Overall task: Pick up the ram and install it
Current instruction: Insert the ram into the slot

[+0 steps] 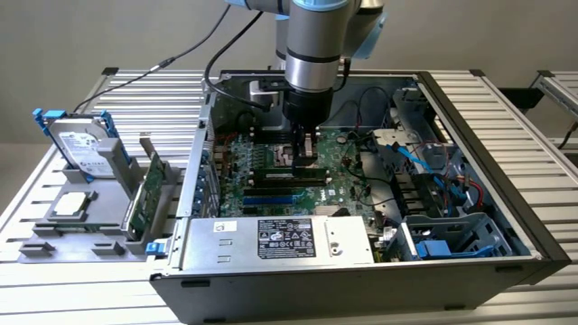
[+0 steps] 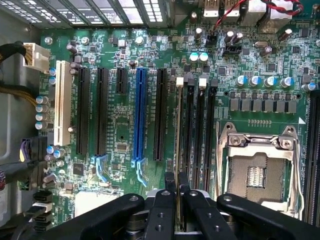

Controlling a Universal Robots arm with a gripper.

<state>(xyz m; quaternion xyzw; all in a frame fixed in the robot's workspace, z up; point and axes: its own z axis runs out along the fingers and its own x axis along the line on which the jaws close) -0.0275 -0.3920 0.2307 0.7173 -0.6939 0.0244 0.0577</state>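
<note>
My gripper (image 2: 177,181) is shut on the ram (image 2: 178,135), a thin green stick seen edge-on between the two black fingers (image 2: 170,186). The ram stands in line with the memory slot that ends in a white latch (image 2: 180,80), beside the other black memory slots (image 2: 200,130). I cannot tell whether it is seated in the slot. In the exterior view the gripper (image 1: 305,161) reaches down into the open computer case (image 1: 470,156), with the ram (image 1: 289,172) at the motherboard (image 1: 271,196) under it.
A CPU socket (image 2: 255,170) lies just beside the memory slots, and a blue slot (image 2: 140,115) with black expansion slots on the other side. On the exterior view's left, a grey stand holds a larger green card (image 1: 145,196) and a hard drive (image 1: 81,145). The power supply (image 1: 280,240) sits at the case front.
</note>
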